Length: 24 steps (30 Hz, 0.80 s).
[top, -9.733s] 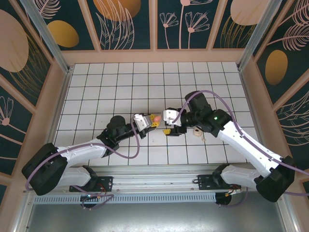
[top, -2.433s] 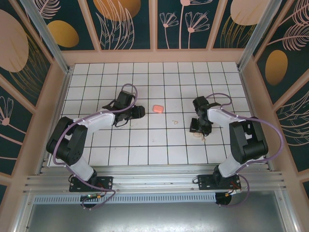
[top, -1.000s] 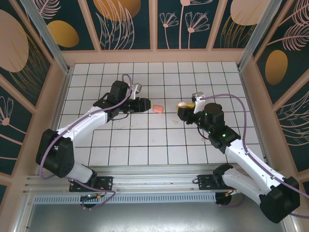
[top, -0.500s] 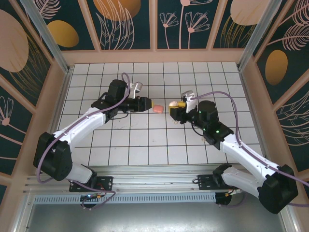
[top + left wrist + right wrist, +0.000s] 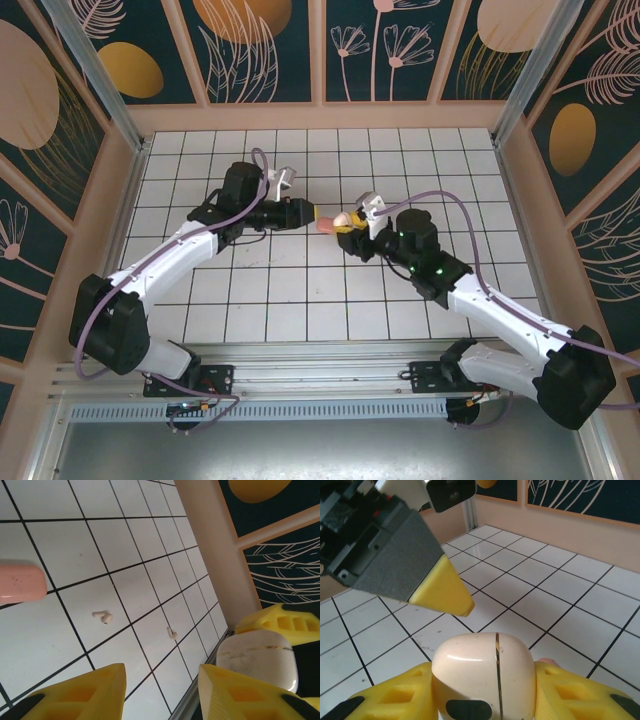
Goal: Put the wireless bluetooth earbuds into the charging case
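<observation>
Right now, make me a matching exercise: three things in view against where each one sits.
1 salmon-pink rounded plastic case
2 beige rounded plastic case
3 two small pale earbuds

A clamped in the right gripper
B loose on the white tiles, apart
C on a tile by the left gripper

Pairs: 1-C, 2-A, 3-B

This is a robot test cell in a lab, not a home. A white tiled table (image 5: 250, 300) is closed in by dark teal wall panels (image 5: 265, 50) with painted leaves, held by aluminium posts (image 5: 95, 75). Two white arms (image 5: 170, 260) are bolted on a metal rail (image 5: 320, 378) at its near edge.
</observation>
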Available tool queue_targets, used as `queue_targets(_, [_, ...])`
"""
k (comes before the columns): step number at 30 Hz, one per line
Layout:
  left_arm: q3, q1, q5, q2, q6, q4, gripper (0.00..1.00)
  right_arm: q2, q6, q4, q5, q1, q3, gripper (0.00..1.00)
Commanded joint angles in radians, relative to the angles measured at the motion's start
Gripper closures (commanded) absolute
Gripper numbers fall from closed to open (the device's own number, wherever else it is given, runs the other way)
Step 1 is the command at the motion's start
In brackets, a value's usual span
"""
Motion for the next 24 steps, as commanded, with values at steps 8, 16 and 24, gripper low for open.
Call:
queue_targets(8, [0.067,0.006,0.148,-0.009,0.050,-0.014,0.58,-0.007,-0.129,0.018,0.023,0.065,0.039,0.65])
queue_targets(16, [0.095,0.006,0.231,0.021,0.047,0.016,0.57,0.021,-0.224,-0.038,0.082,0.075,0.076,0.64])
queue_targets(24, [0.086,0.006,0.240,0.020,0.062,0.003,0.56,0.043,-0.260,-0.080,0.083,0.077,0.132,0.64])
